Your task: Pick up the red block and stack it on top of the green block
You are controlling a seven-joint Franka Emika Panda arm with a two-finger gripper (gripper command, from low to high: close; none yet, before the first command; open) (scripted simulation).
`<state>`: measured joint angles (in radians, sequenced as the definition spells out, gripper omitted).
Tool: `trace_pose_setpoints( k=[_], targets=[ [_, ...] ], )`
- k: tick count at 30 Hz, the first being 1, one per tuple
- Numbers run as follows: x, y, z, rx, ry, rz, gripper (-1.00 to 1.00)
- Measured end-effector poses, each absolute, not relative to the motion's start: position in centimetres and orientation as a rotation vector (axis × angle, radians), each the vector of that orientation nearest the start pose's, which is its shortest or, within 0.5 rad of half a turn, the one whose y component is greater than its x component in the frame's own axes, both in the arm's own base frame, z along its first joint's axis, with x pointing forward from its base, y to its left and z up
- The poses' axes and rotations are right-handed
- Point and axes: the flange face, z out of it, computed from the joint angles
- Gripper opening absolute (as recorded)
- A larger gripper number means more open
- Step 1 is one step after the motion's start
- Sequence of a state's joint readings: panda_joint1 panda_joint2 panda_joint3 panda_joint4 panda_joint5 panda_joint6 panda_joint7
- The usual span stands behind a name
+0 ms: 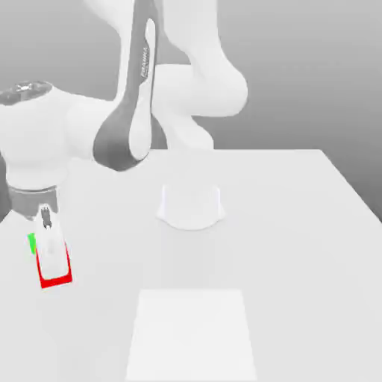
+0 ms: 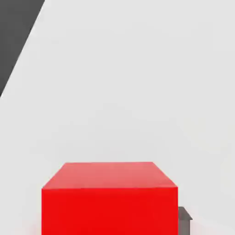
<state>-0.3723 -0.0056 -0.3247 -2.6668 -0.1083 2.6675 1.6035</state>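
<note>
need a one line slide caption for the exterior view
Franka arm's gripper lowered over the red block near the table's edge at the exterior view's left, the green block just behind it.

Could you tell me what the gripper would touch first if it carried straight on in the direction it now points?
Most likely the red block: the gripper points down right at it, and it fills the near hand view, though remaining depth is unclear.
</note>
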Motion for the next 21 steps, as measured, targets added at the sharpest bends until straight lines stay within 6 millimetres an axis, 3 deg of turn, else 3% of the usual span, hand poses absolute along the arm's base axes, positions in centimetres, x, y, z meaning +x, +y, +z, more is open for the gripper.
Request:
trace_pose_setpoints(
  k=[4, 11, 17, 18, 21],
  targets=[
    [26.4, -30.4, 24.4, -0.945, 3.029, -0.036, -1.00],
    [16.6, -33.4, 24.5, -0.096, 3.142, -0.007, -1.00],
    [15.7, -33.7, 19.6, -0.005, 3.136, -0.001, -1.00],
    [15.6, -33.6, 18.7, -0.004, 3.138, -0.001, 1.00],
    [15.6, -33.6, 18.7, -0.004, 3.138, -0.002, 1.00]
  ],
)
